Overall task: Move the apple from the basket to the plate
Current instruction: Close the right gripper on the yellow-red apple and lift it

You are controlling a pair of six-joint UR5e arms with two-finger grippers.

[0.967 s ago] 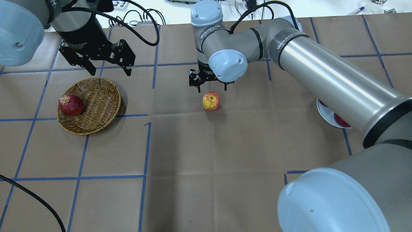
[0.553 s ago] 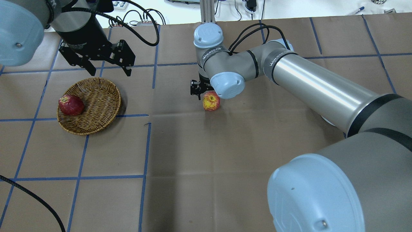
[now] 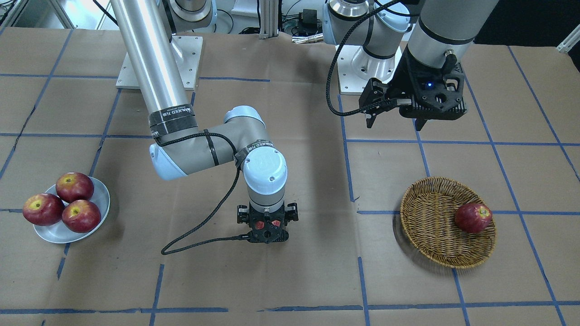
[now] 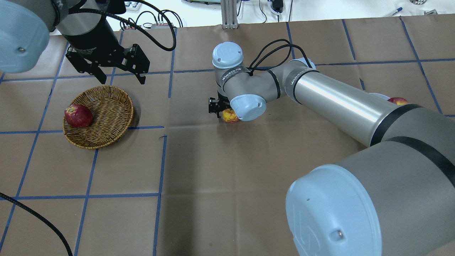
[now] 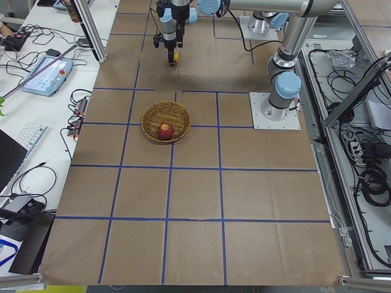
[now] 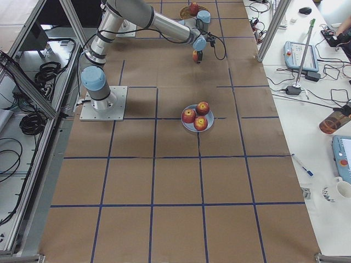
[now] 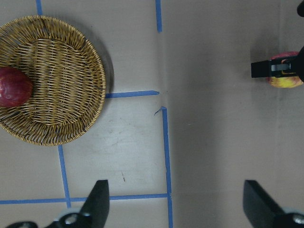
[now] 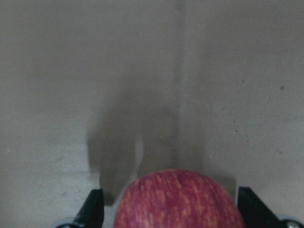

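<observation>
The apple [image 4: 229, 116], pinkish-red with yellow streaks, rests on the brown paper at the table's middle, outside the basket [image 4: 110, 106]. My right gripper [image 3: 267, 233] is lowered around it, open. In the right wrist view the apple [image 8: 178, 199] sits between the fingers [image 8: 93, 209] with a small gap on each side. My left gripper [image 4: 122, 76] hangs open and empty above the table behind the basket. The plate [image 3: 102, 199] lies far to my right and holds three dark red apples.
One dark red apple [image 4: 78, 116] lies at the basket's left side. My right arm's long forearm [image 4: 334, 97] crosses the table and hides most of the plate in the overhead view. Blue tape lines grid the paper.
My right gripper has come down from just above and behind the apple until its fingers straddle it. The apple, the basket and my left arm have not moved.
</observation>
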